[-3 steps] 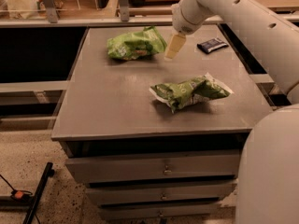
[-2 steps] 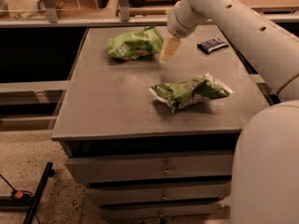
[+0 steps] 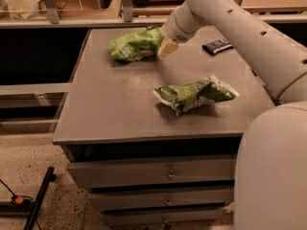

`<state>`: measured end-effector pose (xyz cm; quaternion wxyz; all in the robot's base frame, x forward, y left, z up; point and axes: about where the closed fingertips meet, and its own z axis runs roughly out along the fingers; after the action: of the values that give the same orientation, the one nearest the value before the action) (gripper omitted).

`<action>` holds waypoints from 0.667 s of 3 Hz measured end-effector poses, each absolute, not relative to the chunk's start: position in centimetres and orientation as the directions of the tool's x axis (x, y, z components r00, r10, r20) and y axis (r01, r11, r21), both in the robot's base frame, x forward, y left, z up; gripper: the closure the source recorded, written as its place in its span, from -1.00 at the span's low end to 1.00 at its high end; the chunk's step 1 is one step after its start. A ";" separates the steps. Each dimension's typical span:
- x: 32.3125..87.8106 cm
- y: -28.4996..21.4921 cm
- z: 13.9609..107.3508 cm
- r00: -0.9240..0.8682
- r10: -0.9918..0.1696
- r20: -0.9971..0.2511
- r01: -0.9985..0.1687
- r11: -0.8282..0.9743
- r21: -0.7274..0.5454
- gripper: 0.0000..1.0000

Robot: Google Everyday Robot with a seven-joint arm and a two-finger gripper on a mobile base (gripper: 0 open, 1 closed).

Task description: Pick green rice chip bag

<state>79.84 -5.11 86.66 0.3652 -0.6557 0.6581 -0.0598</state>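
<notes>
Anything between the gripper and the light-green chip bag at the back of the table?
Nothing visible. The gripper is right at one end of the green rice chip bag. The darker green bag lies nearer the front of the table and the dark blue packet beyond the arm, both outside that gap.

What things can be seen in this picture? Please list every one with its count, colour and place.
green rice chip bag: one, bright light green, far left of the table top.
wrinkled bag: one, darker green with white ends, middle right of the table top.
small packet: one, dark blue, far right of the table top.
table: one, grey, centre, drawers below its top.
black bar: one, on the speckled floor, lower left.
arm: one, white, reaching in from the right.
robot body: one, white, lower right.
gripper: one, pale, at the green rice chip bag's right end.
</notes>
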 end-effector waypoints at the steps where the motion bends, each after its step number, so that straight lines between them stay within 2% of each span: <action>1: 79.7 -4.3 86.4 0.147 -0.897 -0.416 -0.827 0.119 -0.549 0.30; 2: 79.5 -3.8 86.5 0.163 -0.891 -0.424 -0.830 0.109 -0.547 0.74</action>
<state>79.51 -3.81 86.49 0.3709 -0.6663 0.6455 -0.0412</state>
